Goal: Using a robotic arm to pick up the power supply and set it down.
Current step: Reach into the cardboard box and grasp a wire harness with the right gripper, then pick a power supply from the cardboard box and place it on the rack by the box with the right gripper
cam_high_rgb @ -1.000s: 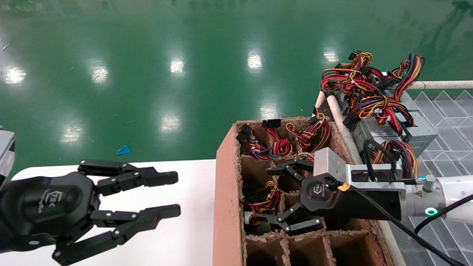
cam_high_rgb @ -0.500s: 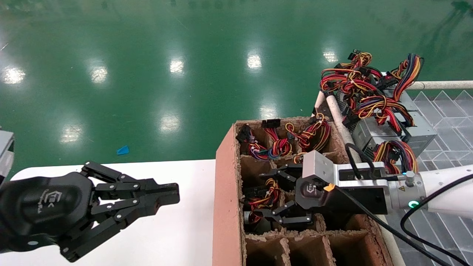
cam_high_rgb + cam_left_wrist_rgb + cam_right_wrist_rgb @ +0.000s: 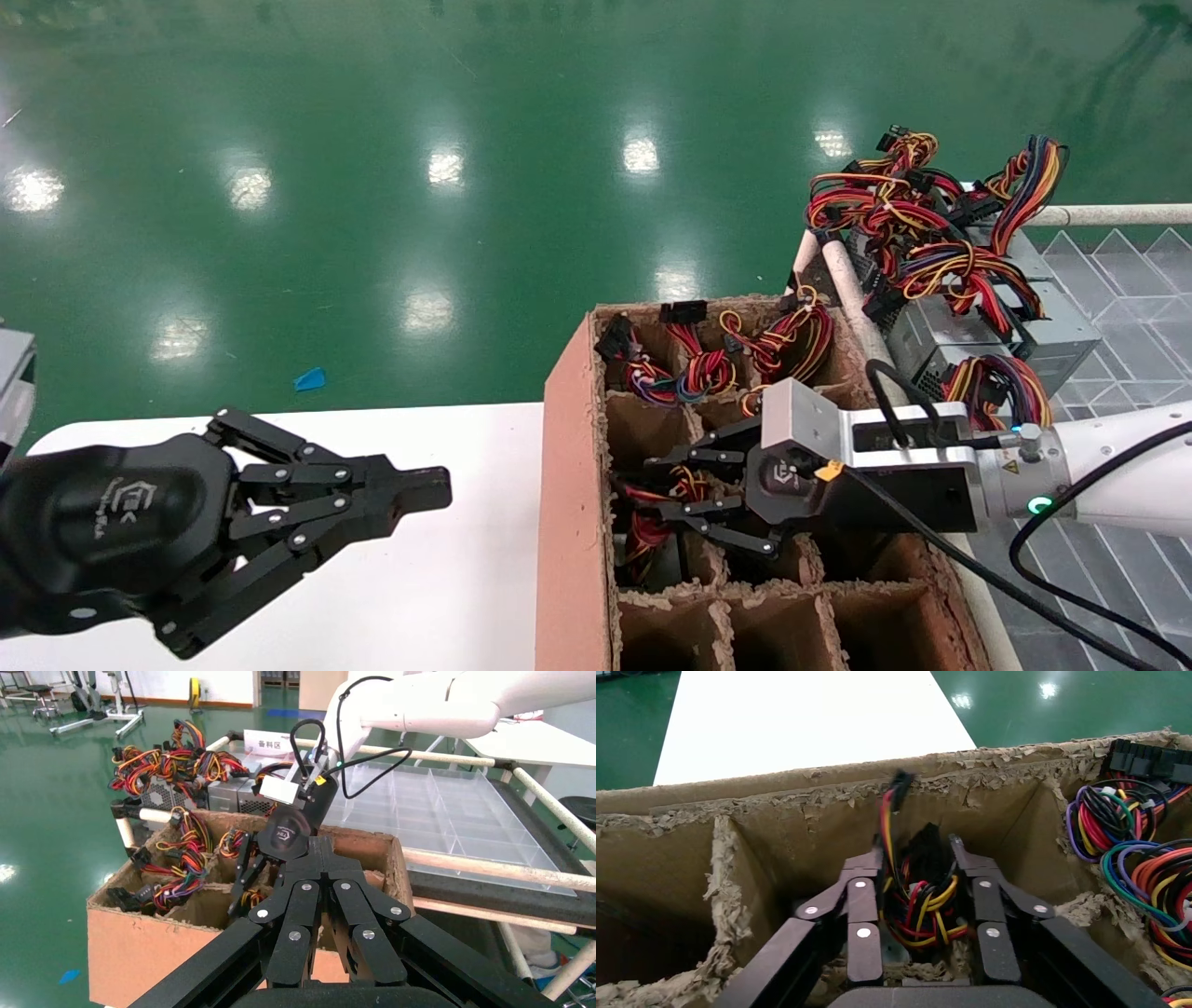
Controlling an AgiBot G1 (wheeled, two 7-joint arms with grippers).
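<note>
My right gripper [image 3: 666, 485] reaches into a middle compartment of the brown cardboard divided box [image 3: 568, 466]. Its fingers are closing around the red, yellow and black wire bundle [image 3: 923, 906] of the power supply, which stands up between them in the right wrist view. Only a small patch of the power supply's grey metal body [image 3: 899, 950] shows under the wires; the rest is hidden in the compartment. The white robotic arm [image 3: 1117, 466] comes in from the right. My left gripper [image 3: 438, 485] hovers shut and empty over the white table [image 3: 447, 578], left of the box.
The far row of compartments holds more wire bundles [image 3: 708, 368]. A pile of grey power supplies with tangled wires [image 3: 968, 317] lies behind the box on the right, beside a clear divided tray [image 3: 1117, 280] framed by white tubes. Near compartments [image 3: 773, 634] look empty.
My right gripper moved left over the box and its wide-open fingers narrowed onto the wire bundle. My left gripper went from open to shut and stayed in place.
</note>
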